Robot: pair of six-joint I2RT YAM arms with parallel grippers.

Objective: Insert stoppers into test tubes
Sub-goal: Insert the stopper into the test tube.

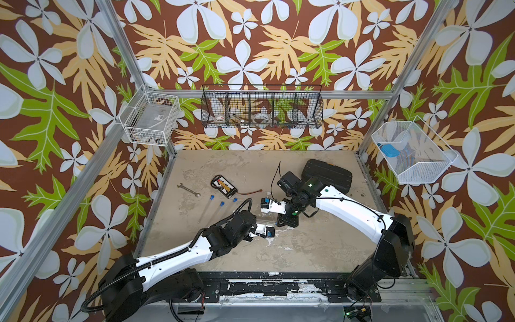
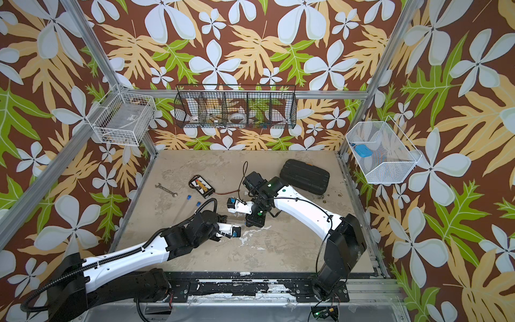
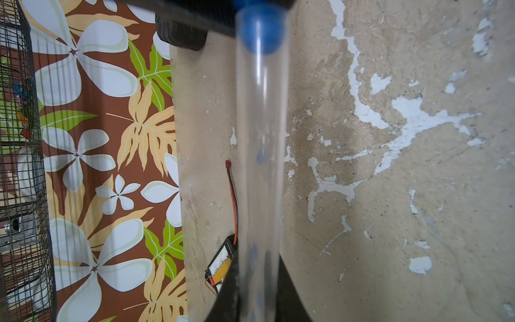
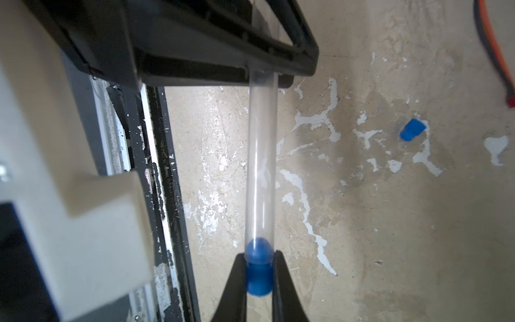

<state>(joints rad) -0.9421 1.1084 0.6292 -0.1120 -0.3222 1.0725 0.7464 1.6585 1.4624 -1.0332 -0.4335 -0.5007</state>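
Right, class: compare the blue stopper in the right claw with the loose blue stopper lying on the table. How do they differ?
The held stopper is pinched in the right claw; the loose stopper lies free on the table. The held stopper's domed end sits inside the mouth of the test tube; the loose stopper touches no tube. Both are small bright-blue plugs.
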